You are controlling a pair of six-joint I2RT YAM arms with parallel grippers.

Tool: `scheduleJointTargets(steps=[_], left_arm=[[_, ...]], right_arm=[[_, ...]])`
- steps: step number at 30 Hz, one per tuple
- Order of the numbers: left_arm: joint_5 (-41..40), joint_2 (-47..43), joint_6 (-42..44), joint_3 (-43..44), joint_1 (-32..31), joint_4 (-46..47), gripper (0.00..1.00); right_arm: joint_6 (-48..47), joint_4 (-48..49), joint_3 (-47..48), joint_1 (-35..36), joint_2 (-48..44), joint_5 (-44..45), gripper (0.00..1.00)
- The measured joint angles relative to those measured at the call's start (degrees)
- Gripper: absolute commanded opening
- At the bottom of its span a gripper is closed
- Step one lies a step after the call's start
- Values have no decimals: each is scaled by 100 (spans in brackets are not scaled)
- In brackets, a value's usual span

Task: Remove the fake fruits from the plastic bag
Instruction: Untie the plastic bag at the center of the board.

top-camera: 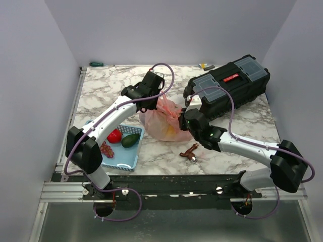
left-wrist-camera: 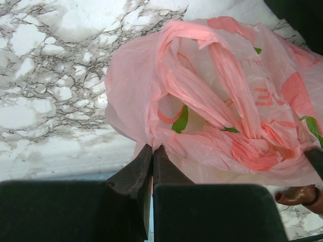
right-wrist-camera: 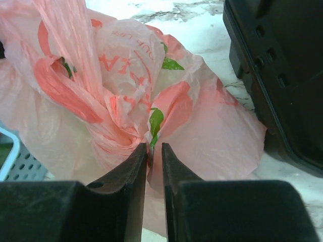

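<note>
The pink plastic bag (top-camera: 164, 121) lies knotted in the middle of the table, and a yellowish shape shows faintly through its film. My left gripper (top-camera: 151, 104) is at its far left side. In the left wrist view it (left-wrist-camera: 152, 147) is shut on a fold of the bag (left-wrist-camera: 227, 101). My right gripper (top-camera: 184, 121) is at the bag's right side. In the right wrist view it (right-wrist-camera: 154, 146) is opening slightly at the bag (right-wrist-camera: 101, 101) beside the knot. A red fake fruit (top-camera: 114, 135) lies in the basket. The fruits inside the bag are hidden.
A light blue basket (top-camera: 123, 167) at the near left also holds a dark green avocado (top-camera: 130, 140) and purple grapes (top-camera: 106, 149). A black toolbox (top-camera: 227, 85) stands at the far right. A small brown object (top-camera: 190, 153) lies near the front. A screwdriver (top-camera: 97, 64) lies at the back edge.
</note>
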Motion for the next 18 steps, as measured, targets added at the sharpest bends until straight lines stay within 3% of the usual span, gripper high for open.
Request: scheduleJointTargets(steps=[10, 18], left_arm=[[42, -9, 22, 76, 4, -144, 0], [155, -9, 22, 83, 4, -212, 0]], right_arm=[[-820, -557, 636, 111, -170, -566, 57], [-1097, -557, 651, 363, -186, -820, 67]])
